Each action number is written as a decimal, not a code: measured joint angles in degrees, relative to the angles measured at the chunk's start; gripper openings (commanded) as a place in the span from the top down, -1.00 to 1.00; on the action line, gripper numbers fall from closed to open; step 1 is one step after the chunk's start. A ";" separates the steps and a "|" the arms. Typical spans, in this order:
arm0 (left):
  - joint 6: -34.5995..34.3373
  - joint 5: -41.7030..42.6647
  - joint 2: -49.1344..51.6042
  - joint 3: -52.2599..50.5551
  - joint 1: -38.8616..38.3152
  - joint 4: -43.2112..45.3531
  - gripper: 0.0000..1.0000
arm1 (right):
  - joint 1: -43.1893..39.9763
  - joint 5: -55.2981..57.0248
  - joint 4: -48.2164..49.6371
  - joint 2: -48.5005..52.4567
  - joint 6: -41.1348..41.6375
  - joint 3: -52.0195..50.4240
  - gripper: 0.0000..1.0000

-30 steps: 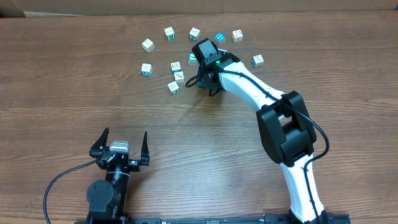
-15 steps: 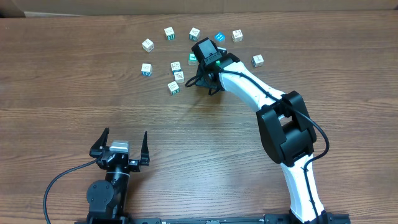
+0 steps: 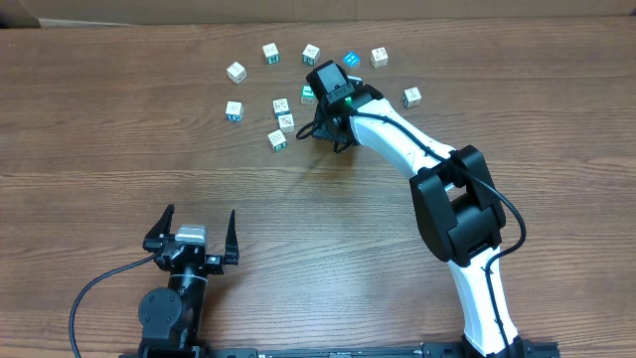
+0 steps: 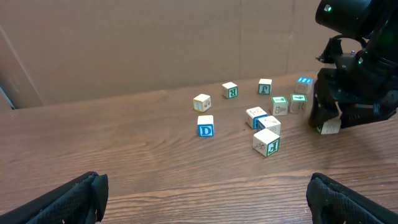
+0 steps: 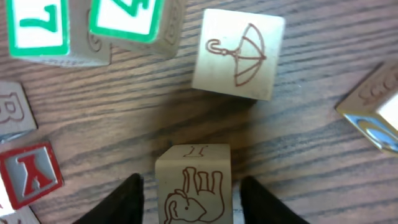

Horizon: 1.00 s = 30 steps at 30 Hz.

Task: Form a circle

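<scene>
Your right gripper (image 5: 194,190) hangs over the far middle of the wooden table (image 3: 119,129). Its two fingers (image 5: 127,199) stand either side of the elephant cube (image 5: 193,165), very close to its sides. You cannot tell whether they press it or merely flank it. The umbrella cube (image 5: 237,55) lies just beyond it. The letter cubes (image 3: 281,105) lie in a loose scatter there: several along a far arc, others bunched inside it, the ring not yet closed. Your left gripper (image 3: 201,213) sits near the front edge, well apart from the cubes, spread wide and empty
</scene>
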 measured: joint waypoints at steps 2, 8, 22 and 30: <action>0.00 0.00 0.00 0.00 0.00 0.00 -0.99 | 0.00 -0.07 0.00 0.00 0.13 0.00 0.13; 0.00 0.00 0.00 0.00 0.00 0.00 -0.99 | 0.00 -0.04 -0.15 0.00 0.09 0.00 0.16; 0.00 0.00 0.00 0.00 0.00 0.00 -0.99 | 0.00 -0.02 -0.46 0.00 0.02 0.00 0.13; 0.00 0.00 0.00 0.00 0.00 0.00 -0.99 | 0.00 -0.04 -0.48 0.00 0.07 0.00 0.20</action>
